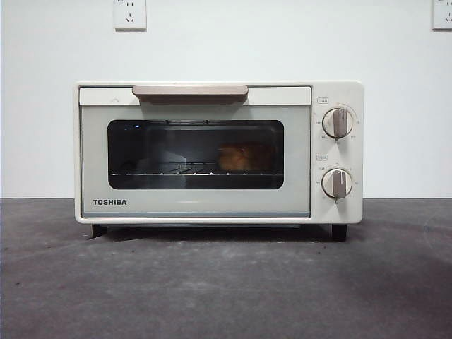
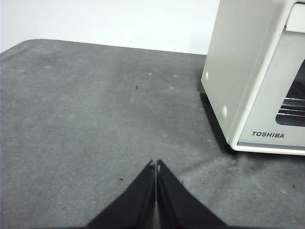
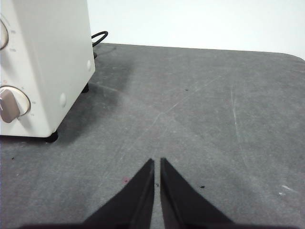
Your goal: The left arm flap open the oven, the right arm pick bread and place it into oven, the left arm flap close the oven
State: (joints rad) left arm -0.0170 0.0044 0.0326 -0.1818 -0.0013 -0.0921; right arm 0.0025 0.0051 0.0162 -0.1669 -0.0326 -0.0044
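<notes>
I am seeing the oven (image 1: 212,152) sitting closed, the bread (image 1: 244,157) resting inside at 3 o'clock — the left gripper (image 2: 156,164) and right gripper (image 3: 157,162) are pinching together, empty.

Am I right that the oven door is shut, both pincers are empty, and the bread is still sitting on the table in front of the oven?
Not quite. The bread is not on the table; the front view shows it inside the oven, on the rack behind the glass. The rest holds: the door is shut, and the left pincer and right pincer hold nothing.

Cream oven (image 1: 212,205) shut; orange-brown bread (image 1: 244,157) inside on rack
</notes>
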